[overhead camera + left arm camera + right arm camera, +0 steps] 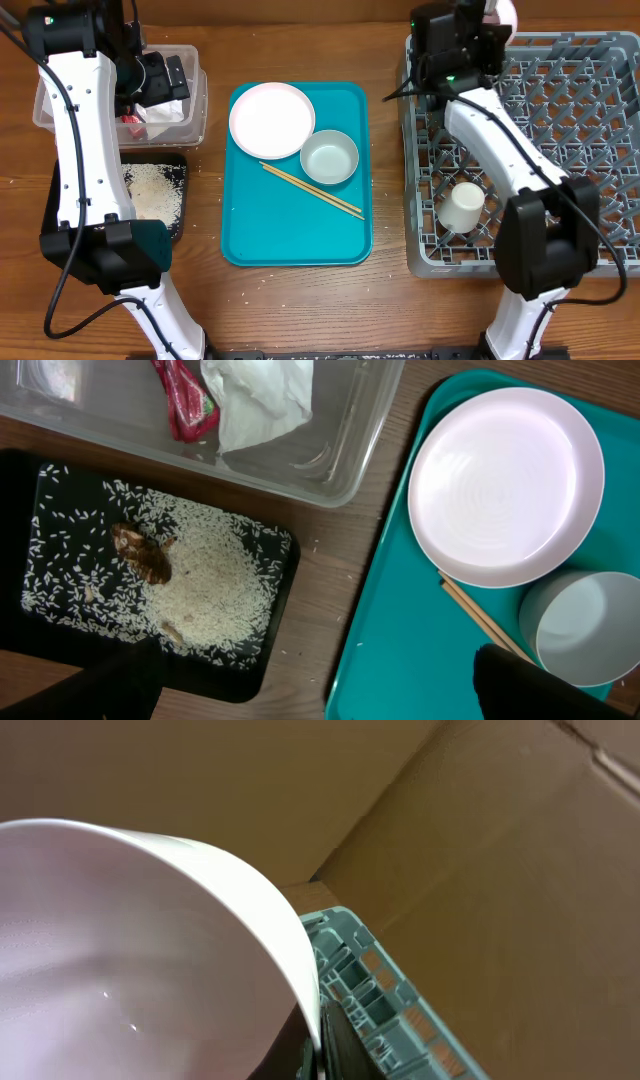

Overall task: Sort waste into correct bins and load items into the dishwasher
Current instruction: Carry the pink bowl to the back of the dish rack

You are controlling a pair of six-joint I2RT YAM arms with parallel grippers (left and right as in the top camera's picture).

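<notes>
My left gripper [320, 695] hangs open and empty over the gap between the black tray [290, 550] and the teal tray [400, 650]. The black tray holds rice [210, 570] and a brown scrap [145, 555]. A red wrapper [185, 400] and a white napkin [255, 400] lie in the clear tub [340, 460]. On the teal tray sit a pale-pink plate [271, 120], a bowl [329, 157] and chopsticks [312, 190]. My right gripper [318, 1055] is shut on the rim of a pale-pink bowl [130, 950], above the far left corner of the grey rack [580, 120]. A white cup [463, 206] stands in the rack.
The rack's upright pegs fill the right side of the table. A brown cardboard wall [500, 870] stands just behind the rack. Loose rice grains dot the wood between the black tray and the teal tray.
</notes>
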